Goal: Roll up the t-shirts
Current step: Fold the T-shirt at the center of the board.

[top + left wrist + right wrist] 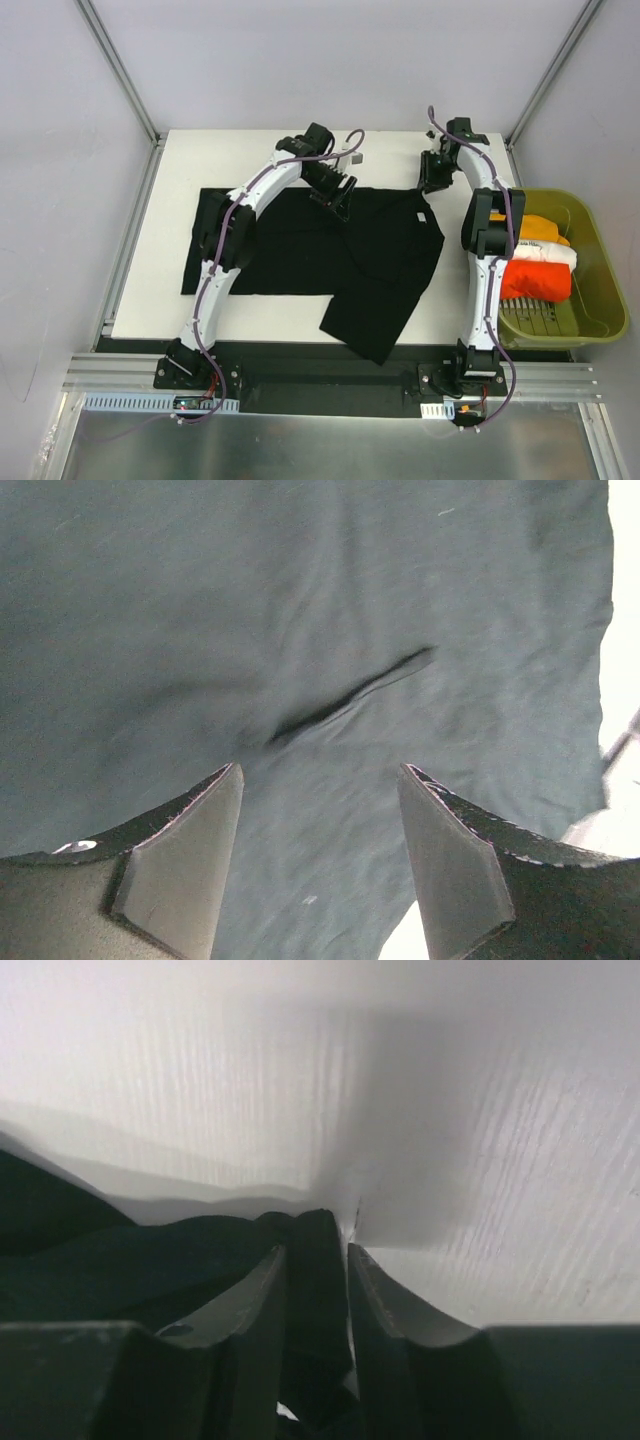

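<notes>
Left gripper [340,203] is seen in the top view over the 12 o'clock edge of the black shirt [300,245]. The right gripper [431,180] is set at the shirt's 1 o'clock corner, by the collar. The shirt is spread flat on the table [270,150], with one part flopped toward 6 o'clock over the near edge. No roll is begun on it. Three bundles [535,262], orange, white and red-orange, are packed in the bin [600,300] at 3 o'clock, beside the table. These are judged done, though how neatly they are rolled cannot be told. The black shirt is judged to be what is left, at the straightening stage. The table is white and matte. It is boxed in by pale grey walls [300,60], with metal posts [119,70] at the far corners. The arm bases are carried on a metal rail [110,375] at 6 o'clock.

Left wrist view: fingers [190,860] are spread wide with nothing between them, hung above dark cloth. One short crease [350,695] is seen at 12 o'clock of the jaws. White table is glimpsed at 3 o'clock.

Right wrist view: the fingers are drawn narrow and a fold of black cloth lies between them, not yet pinched. White table with a fine grain is seen from 10 to 3 o'clock. More cloth lies at 9 o'clock. Whether the edge is lifted off the table cannot be told.
</notes>
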